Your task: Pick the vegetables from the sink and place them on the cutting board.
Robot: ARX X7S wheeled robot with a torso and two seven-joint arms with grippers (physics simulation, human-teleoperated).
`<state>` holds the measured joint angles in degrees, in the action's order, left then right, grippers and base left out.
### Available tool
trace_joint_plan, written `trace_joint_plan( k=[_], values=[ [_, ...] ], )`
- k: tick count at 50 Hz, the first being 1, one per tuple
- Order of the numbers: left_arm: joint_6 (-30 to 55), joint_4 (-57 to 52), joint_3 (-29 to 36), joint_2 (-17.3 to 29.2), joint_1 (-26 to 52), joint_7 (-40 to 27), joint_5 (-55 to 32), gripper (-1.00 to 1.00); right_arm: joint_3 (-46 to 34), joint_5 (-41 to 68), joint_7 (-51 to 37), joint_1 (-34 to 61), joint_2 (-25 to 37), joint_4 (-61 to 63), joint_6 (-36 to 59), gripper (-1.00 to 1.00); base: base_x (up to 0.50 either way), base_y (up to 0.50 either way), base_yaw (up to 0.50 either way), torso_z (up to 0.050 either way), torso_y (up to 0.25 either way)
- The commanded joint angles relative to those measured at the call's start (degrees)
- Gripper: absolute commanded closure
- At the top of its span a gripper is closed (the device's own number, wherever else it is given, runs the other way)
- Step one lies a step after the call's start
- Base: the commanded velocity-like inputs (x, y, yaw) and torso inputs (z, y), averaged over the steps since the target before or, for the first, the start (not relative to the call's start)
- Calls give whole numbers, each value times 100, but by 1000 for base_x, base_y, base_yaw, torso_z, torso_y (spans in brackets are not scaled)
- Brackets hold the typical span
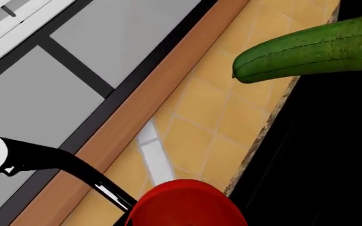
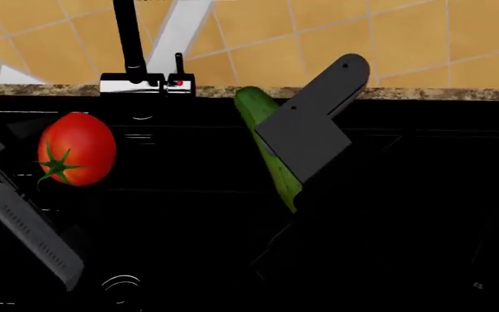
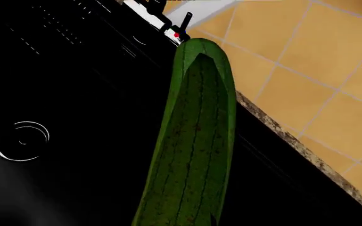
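Note:
In the head view the red tomato [image 2: 76, 148] with its green stem star hangs above the black sink [image 2: 189, 214] at the left. My left gripper [image 2: 39, 162] is against it, and its dark fingers barely show against the basin. The tomato fills the jaws in the left wrist view [image 1: 187, 207]. The dark-green cucumber [image 2: 267, 146] is tilted in the air over the sink's middle, and my right gripper [image 2: 291, 195] is shut on its lower end. It runs out from the jaws in the right wrist view [image 3: 193, 141]. The cutting board is out of view.
The black faucet [image 2: 130, 39] with its chrome base stands behind the sink at the back left. A yellow tiled wall [image 2: 362, 45] rises behind a speckled counter edge [image 2: 440, 94]. The drain [image 2: 121, 286] is at the sink's bottom left. My right arm's grey link [image 2: 312, 123] crosses the cucumber.

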<state>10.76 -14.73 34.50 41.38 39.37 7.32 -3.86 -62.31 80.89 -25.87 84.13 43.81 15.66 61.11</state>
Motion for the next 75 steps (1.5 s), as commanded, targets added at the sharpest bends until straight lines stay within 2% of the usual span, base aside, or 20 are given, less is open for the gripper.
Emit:
trace_joint_plan(
  k=[1, 20, 36, 42, 56, 75],
  values=[
    [91, 37, 60, -182, 31, -245, -162, 100, 125, -339, -111, -95, 163, 143, -132, 100, -62, -500, 0, 0, 0],
    [182, 103, 146, -364, 161, -285, -83, 100, 238, -320, -218, -186, 361, 234, -297, 100, -59, -500, 0, 0, 0],
    [790, 20, 165, -649, 376, -234, -312, 100, 323, -394, -432, -334, 614, 334, -471, 100, -56, -500, 0, 0, 1],
    [706, -39, 281, -640, 352, -113, -306, 100, 382, -327, -526, -381, 729, 365, -513, 100, -40, -500, 0, 0, 0],
    [559, 407, 333, -1020, 623, -329, -88, 100, 418, -389, -579, -466, 877, 292, -602, 100, -33, -500, 0, 0, 1],
    [519, 524, 421, -1107, 665, -393, 29, 100, 449, -337, -638, -478, 931, 339, -604, 100, -20, -500, 0, 0, 1]
  ],
)
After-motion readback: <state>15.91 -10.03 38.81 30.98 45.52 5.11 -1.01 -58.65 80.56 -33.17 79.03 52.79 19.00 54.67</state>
